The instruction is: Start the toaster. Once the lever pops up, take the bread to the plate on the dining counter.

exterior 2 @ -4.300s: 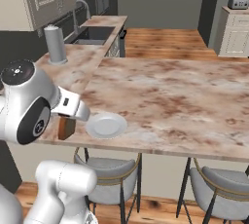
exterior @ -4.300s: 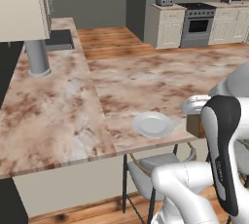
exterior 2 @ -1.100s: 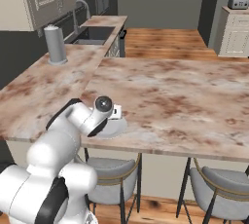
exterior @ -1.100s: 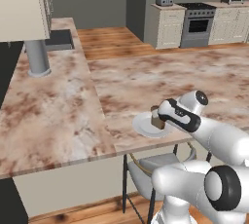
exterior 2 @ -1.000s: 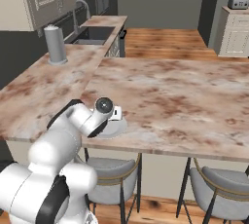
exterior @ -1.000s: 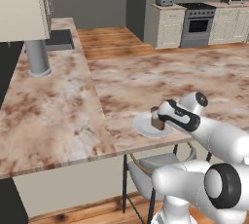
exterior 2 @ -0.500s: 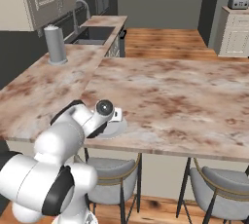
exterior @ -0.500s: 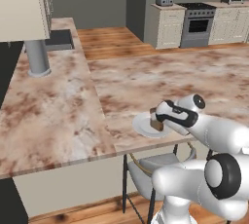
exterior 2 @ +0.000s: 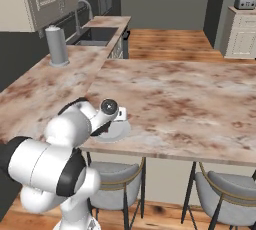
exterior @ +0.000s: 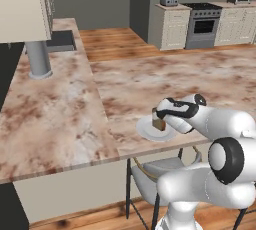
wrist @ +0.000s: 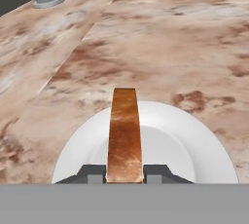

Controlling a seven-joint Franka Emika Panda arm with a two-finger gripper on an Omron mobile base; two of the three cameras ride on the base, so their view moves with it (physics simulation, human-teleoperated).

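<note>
The bread (wrist: 124, 130), a tan-brown slice seen edge-on, stands upright over the round white plate (wrist: 187, 145). My gripper (wrist: 125, 173) is shut on the bread, with one dark fingertip on each face. In the left base view the gripper (exterior: 161, 120) holds the bread (exterior: 159, 123) just above the plate (exterior: 148, 131), near the front edge of the dining counter (exterior: 175, 81). From the right base view, my arm covers part of the plate (exterior 2: 118, 133). The toaster (exterior: 169, 0) stands far back on a cream cabinet.
A grey cylinder (exterior: 39, 59) stands on the left counter run near the sink (exterior 2: 97, 35). Stools (exterior 2: 225, 194) are tucked under the counter's front edge. A stove (exterior: 202, 24) and cream cabinets line the far wall.
Over the last second the hand has risen a little and shifted toward the plate with the bread still gripped. Earlier the arm held the bread beside the plate; it has since reached out over the plate.
</note>
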